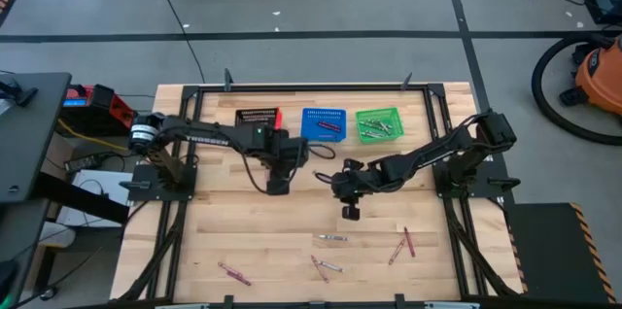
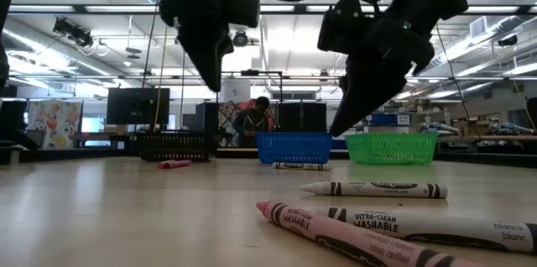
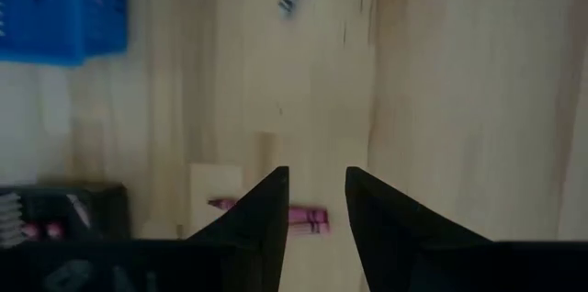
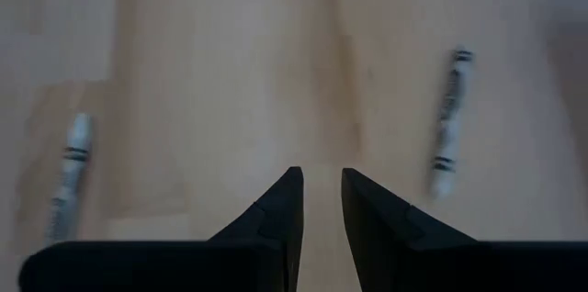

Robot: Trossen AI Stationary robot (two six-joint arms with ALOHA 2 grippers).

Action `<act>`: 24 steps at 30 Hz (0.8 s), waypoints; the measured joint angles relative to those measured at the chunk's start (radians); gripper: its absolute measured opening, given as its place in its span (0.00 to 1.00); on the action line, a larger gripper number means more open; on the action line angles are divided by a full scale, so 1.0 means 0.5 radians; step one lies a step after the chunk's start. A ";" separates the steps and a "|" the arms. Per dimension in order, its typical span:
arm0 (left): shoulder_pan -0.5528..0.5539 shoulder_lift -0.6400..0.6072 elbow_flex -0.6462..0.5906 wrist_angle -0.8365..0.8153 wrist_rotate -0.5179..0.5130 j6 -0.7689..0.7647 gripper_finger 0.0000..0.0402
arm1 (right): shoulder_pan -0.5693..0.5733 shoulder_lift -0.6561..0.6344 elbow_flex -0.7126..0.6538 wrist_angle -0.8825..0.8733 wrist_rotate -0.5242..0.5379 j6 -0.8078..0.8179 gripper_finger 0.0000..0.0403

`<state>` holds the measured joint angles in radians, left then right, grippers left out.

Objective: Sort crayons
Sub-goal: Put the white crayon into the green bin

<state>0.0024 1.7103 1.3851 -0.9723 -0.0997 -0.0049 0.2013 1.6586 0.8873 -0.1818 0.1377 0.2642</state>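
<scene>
Crayons (image 1: 331, 238) lie scattered on the wooden table (image 1: 233, 241): a pale one near the middle, a crossed pair (image 1: 323, 267) closer to the front edge, 2 reddish ones (image 1: 403, 244) to the right of those and a pink one (image 1: 234, 273) at front left. At the back stand 3 mesh baskets in a row, black (image 1: 258, 118), blue (image 1: 324, 122) and green (image 1: 379, 122), each with crayons inside. Left gripper (image 3: 315, 202) hangs above bare wood in front of the black and blue baskets, its fingers a narrow gap apart with nothing between them; a pink crayon (image 3: 305, 217) lies on the table below. Right gripper (image 4: 321, 198) hovers over the middle of the table, fingers also slightly parted and empty, with a pale crayon (image 4: 448, 122) on each side of it.
</scene>
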 joint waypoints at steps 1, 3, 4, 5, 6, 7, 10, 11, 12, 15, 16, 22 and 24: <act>-0.017 0.000 -0.028 0.008 -0.006 -0.027 0.30 | 0.011 -0.008 0.000 0.001 -0.034 0.029 0.21; -0.053 0.000 -0.093 0.051 -0.009 -0.102 0.30 | 0.041 -0.025 0.000 0.018 -0.103 0.075 0.21; -0.074 0.001 -0.119 0.086 -0.014 -0.132 0.30 | 0.060 -0.038 0.000 0.043 -0.121 0.102 0.21; -0.096 0.002 -0.139 0.105 -0.013 -0.170 0.30 | 0.081 -0.051 0.000 0.038 -0.126 0.126 0.21; -0.119 0.001 -0.160 0.125 -0.011 -0.209 0.30 | 0.102 -0.056 0.001 0.051 -0.128 0.151 0.21; -0.140 0.001 -0.179 0.154 -0.011 -0.239 0.30 | 0.123 -0.060 0.003 0.056 -0.131 0.162 0.21; -0.198 0.002 -0.215 0.248 -0.003 -0.339 0.30 | 0.186 -0.064 0.003 0.047 -0.137 0.173 0.21; -0.214 0.003 -0.218 0.293 -0.004 -0.386 0.30 | 0.207 -0.062 0.003 0.052 -0.138 0.192 0.21; -0.230 0.003 -0.218 0.314 -0.003 -0.435 0.30 | 0.226 -0.059 0.003 0.059 -0.138 0.213 0.21; -0.279 0.002 -0.218 0.414 -0.006 -0.561 0.30 | 0.279 -0.051 0.003 0.071 -0.105 0.263 0.21; -0.295 0.002 -0.218 0.447 -0.007 -0.591 0.30 | 0.293 -0.048 0.003 0.066 -0.097 0.265 0.21; -0.342 0.002 -0.218 0.697 -0.038 -0.811 0.30 | 0.375 -0.048 0.003 0.154 -0.053 0.348 0.21; -0.349 0.002 -0.218 0.757 -0.039 -0.901 0.30 | 0.415 -0.048 0.003 0.208 -0.047 0.377 0.21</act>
<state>-0.1719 1.7115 1.2758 -0.5940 -0.1192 -0.4555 0.4087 1.6344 0.8886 -0.0778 0.1140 0.4530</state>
